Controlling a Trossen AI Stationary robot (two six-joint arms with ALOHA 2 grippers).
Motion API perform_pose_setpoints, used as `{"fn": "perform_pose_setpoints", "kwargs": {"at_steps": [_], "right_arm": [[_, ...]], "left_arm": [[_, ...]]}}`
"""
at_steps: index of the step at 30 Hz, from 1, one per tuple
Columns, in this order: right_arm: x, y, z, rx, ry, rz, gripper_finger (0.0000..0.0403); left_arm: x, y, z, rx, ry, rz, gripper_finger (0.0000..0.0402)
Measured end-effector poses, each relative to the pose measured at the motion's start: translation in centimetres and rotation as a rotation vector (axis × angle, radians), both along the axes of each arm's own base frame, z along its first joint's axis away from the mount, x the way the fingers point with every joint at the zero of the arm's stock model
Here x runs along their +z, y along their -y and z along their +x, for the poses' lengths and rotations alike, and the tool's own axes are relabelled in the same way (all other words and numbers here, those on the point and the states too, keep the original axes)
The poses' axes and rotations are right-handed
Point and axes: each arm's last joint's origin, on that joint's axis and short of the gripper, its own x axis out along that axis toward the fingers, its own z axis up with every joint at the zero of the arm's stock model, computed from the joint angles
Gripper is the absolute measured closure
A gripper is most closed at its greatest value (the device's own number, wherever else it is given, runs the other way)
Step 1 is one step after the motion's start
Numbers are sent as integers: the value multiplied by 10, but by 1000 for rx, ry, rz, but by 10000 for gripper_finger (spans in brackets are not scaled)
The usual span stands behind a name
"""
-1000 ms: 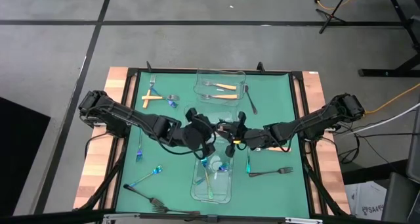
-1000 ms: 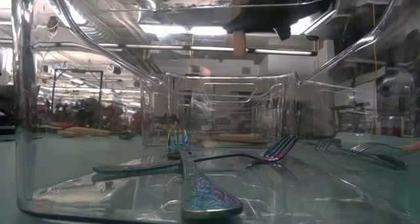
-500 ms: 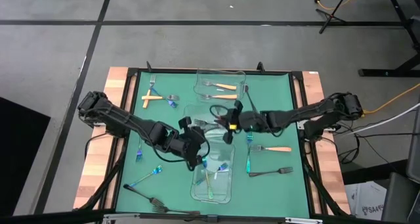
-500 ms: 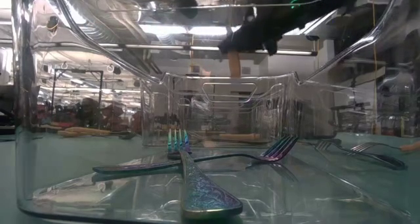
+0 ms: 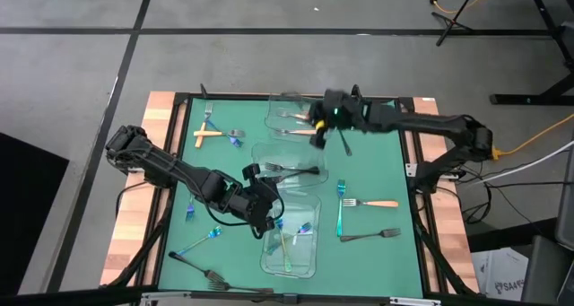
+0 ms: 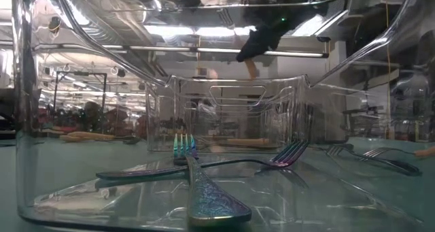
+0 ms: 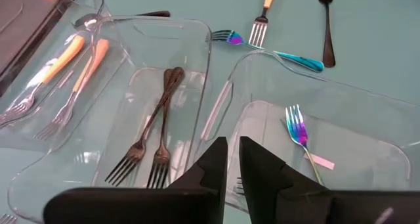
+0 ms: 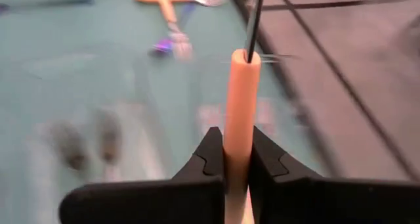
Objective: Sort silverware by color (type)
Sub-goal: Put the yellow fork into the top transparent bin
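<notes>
I have an orange-handled fork point(image 8: 240, 99) pinched in my right fingers point(image 8: 233, 159) over the far box point(image 5: 285, 102), so next I lower and drop it there; left fingers point(image 7: 231, 159) pressed together.

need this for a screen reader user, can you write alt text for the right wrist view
The right gripper is shut on an orange-handled fork, the pale orange handle standing between the two dark fingers. Behind it, blurred, lie the green table mat and two crossed orange-handled forks, with grey floor beyond the table edge.
</notes>
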Motion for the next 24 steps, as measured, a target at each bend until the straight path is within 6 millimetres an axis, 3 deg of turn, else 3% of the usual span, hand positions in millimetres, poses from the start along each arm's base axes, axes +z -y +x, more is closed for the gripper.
{"fn": "perform_pose_setpoints", "kwargs": {"at_steps": [4,10,16,24], "right_arm": [[16,33,-12,-17,-47,-82,391],[14,76,-31,5,-44,-57,391],[-16,106,-30,38,-68,66,391],[-68,120,-12,86,-175,166,384]], "left_arm": [[0,0,0,3,2,4,368],[0,0,0,4,2,4,368],[0,0,0,4,3,3,368],[0,0,0,4,3,3,368]]}}
